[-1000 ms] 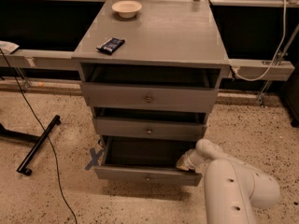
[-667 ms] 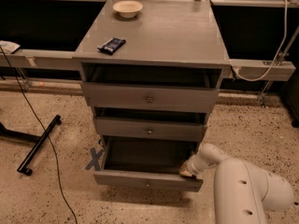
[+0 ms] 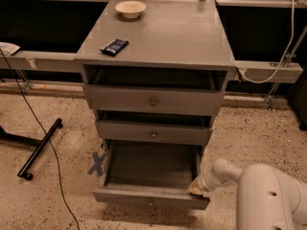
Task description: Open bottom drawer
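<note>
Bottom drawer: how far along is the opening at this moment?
Done: the bottom drawer stands pulled well out, its inside floor showing. In hand: the claw sits at its right front corner, by the front panel. Left: probably little, perhaps a short further pull, then backing the claw away.

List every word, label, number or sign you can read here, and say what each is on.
"X": a blue tape cross on the floor, left of the open bottom drawer.
Print on the dark packet on the cabinet top: too blurred to read.
No lettering visible on the gripper, at the drawer's right front corner.
</note>
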